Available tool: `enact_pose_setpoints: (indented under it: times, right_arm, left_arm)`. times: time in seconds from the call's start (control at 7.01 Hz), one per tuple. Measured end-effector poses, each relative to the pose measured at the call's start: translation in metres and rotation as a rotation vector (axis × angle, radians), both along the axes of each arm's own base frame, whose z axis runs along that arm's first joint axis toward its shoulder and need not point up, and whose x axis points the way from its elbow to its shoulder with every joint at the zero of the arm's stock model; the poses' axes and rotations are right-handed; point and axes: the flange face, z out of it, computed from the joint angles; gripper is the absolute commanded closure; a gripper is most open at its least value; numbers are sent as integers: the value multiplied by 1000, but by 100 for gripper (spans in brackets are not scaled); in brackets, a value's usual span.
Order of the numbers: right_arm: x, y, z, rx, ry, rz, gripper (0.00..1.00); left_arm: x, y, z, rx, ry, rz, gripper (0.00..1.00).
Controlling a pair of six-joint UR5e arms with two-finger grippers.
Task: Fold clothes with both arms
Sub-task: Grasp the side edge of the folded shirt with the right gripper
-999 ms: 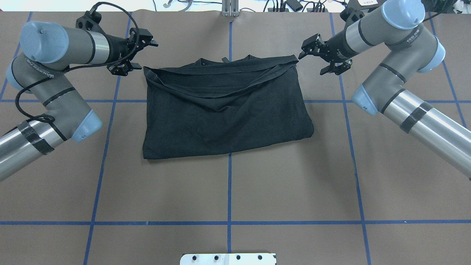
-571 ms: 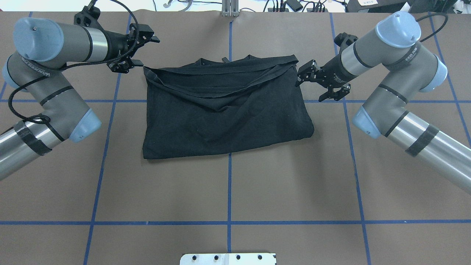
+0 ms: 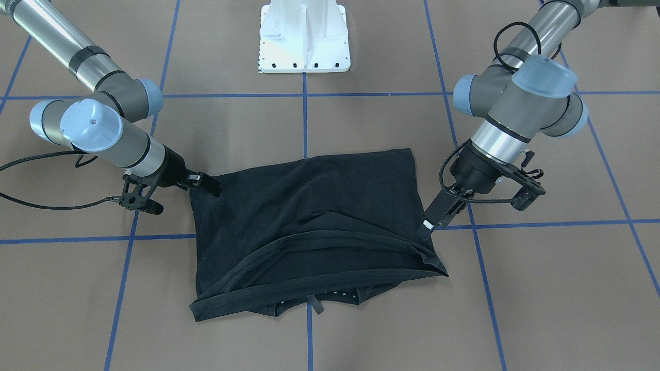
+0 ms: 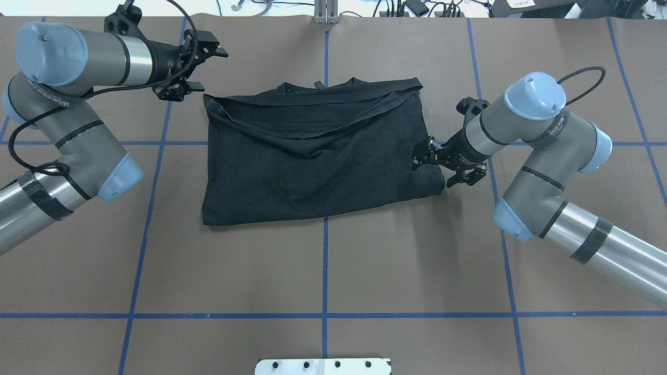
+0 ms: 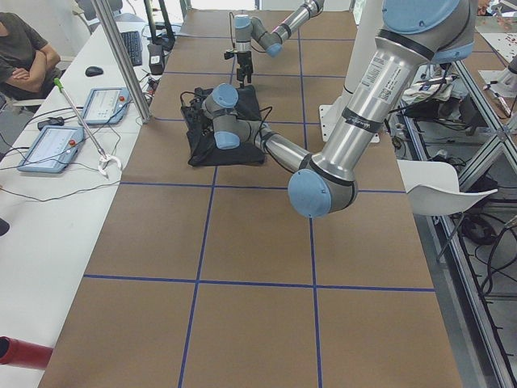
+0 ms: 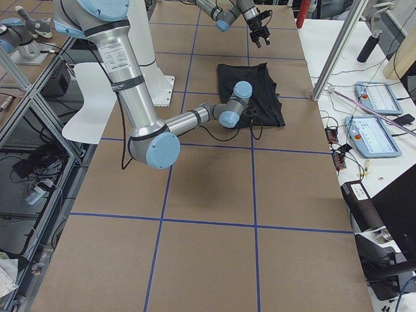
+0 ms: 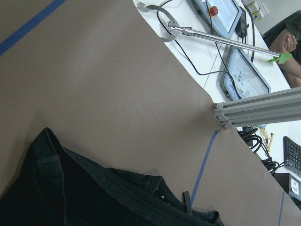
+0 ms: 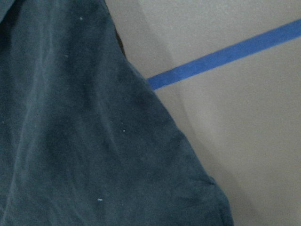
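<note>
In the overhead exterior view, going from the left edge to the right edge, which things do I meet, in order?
left arm → left end effector → black T-shirt → right end effector, at the shirt's right edge → right arm

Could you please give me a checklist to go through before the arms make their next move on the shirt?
1. Left gripper open: ok.
2. Right gripper open: ok.
3. Right gripper placed at the T-shirt: ok, it stands over the right edge by the near corner.
4. Left gripper touching cloth: not ok; the overhead view shows it beside the far-left corner, the front view at the edge.
5. Cloth gripped: not ok, neither gripper is shut.
6. T-shirt lying flat: not ok, loose bands and creases cross its far half.
</note>
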Motion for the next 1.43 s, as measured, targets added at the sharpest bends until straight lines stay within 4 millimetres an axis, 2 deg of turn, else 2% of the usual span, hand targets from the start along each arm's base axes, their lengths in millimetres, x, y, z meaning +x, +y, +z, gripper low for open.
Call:
enact_pose_setpoints:
  times: [0.57,0.71,0.86,1.0,1.14,1.28,1.43]
  right_arm:
    - [3,2,10,-7,8,-3,3]
    - [2,4,11,-6,11,-4,8]
    - [0,5,11,-6,13,-6,29]
    - [-2,7,12,-6,13,-9,58]
    - [-3,8,12,-6,14,-11,91]
    - [-3,8,12,-7,14,-11,100]
    - [-3,8,12,-8,14,-12,100]
  left_arm:
    - [0,0,0,0,0,0,0]
    - [0,0,0,0,0,0,0]
    - [0,0,0,0,0,0,0]
    - [0,0,0,0,0,0,0]
    - [0,0,0,0,0,0,0]
    - [0,0,0,0,0,-1,0]
    - [0,0,0,1,0,-2,0]
